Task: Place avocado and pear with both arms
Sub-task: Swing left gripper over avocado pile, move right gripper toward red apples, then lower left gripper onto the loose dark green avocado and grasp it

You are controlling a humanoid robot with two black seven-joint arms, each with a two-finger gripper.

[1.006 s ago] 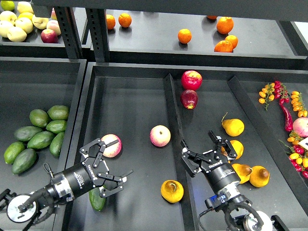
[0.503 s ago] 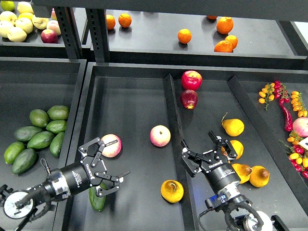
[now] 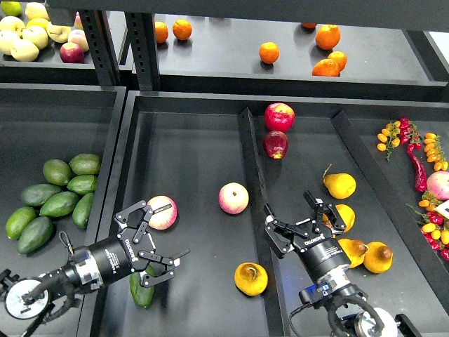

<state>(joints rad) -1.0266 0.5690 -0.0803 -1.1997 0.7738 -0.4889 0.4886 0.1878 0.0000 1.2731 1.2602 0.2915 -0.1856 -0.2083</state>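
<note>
The dark green avocado (image 3: 142,290) lies at the front of the middle tray, partly hidden under my left gripper (image 3: 152,239). That gripper is open and empty, its fingers spread just above the avocado. The plump orange-yellow pear (image 3: 250,279) with a brown dimple lies at the front right of the same tray, beside the divider. My right gripper (image 3: 302,219) is open and empty, up and to the right of the pear, over the divider and the right compartment.
Pink-yellow apples (image 3: 162,212) (image 3: 233,198) lie in the middle tray. Two red apples (image 3: 278,116) sit further back. Yellow pears with stems (image 3: 339,185) lie to the right. Light green avocados (image 3: 59,203) fill the left tray. Oranges (image 3: 269,53) are on the shelf.
My left gripper drew back slightly toward the lower left a second ago, then stayed still. The right arm and the fruit have not moved.
</note>
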